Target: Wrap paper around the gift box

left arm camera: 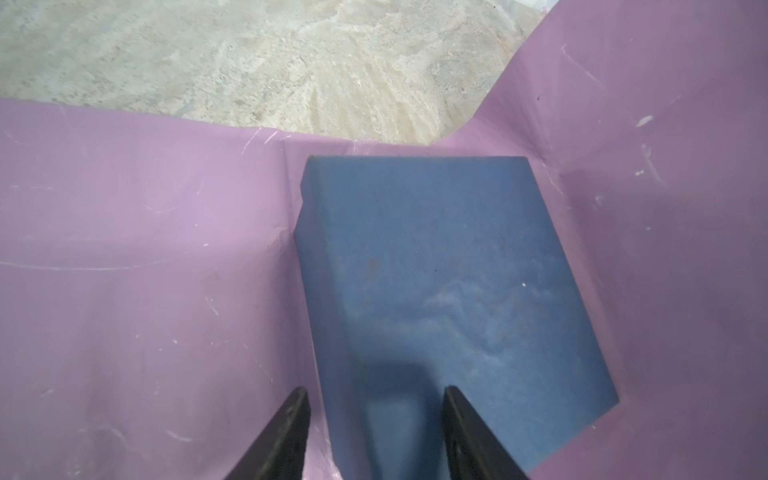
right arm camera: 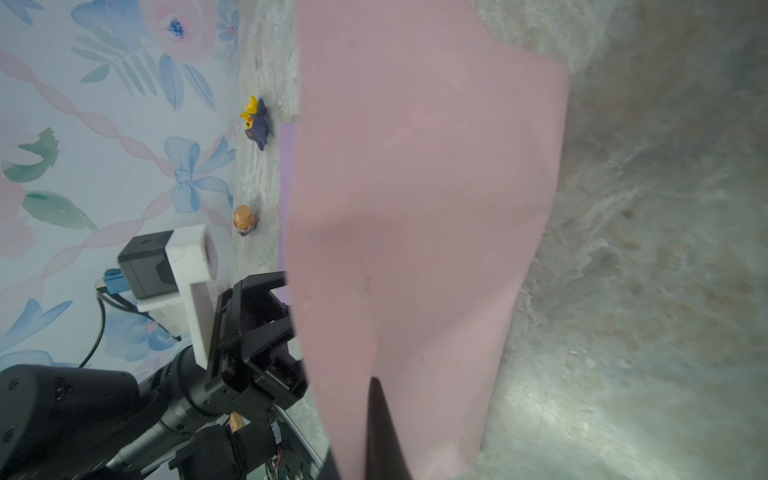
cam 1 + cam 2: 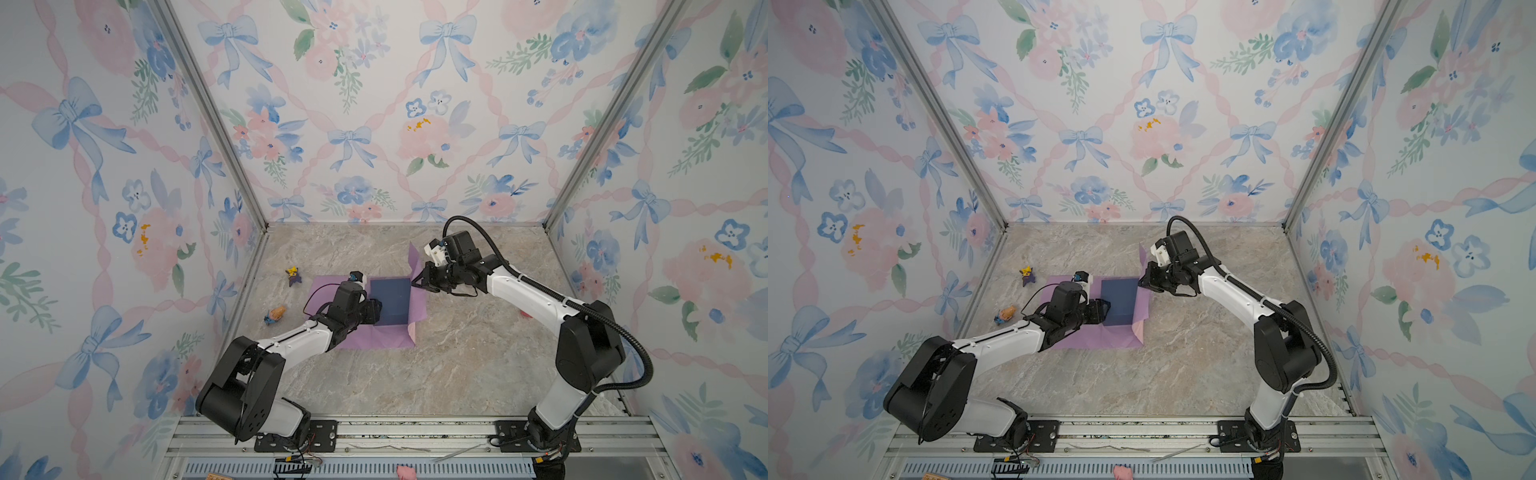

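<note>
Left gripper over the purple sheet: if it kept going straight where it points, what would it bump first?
Most likely the gift box: the left gripper, jaws apart, points across its blue top. If it skims above, the raised paper beyond comes next; height is hard to judge.

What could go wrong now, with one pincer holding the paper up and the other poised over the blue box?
1. The right pincer is shut on just a thin edge of the paper. A hard pull might tear the sheet or let it slip out.
2. Lifting that side could drag the gift box off its spot. The left pincer stands open over the box's edge, and I cannot tell whether it is pressing it down.
</note>
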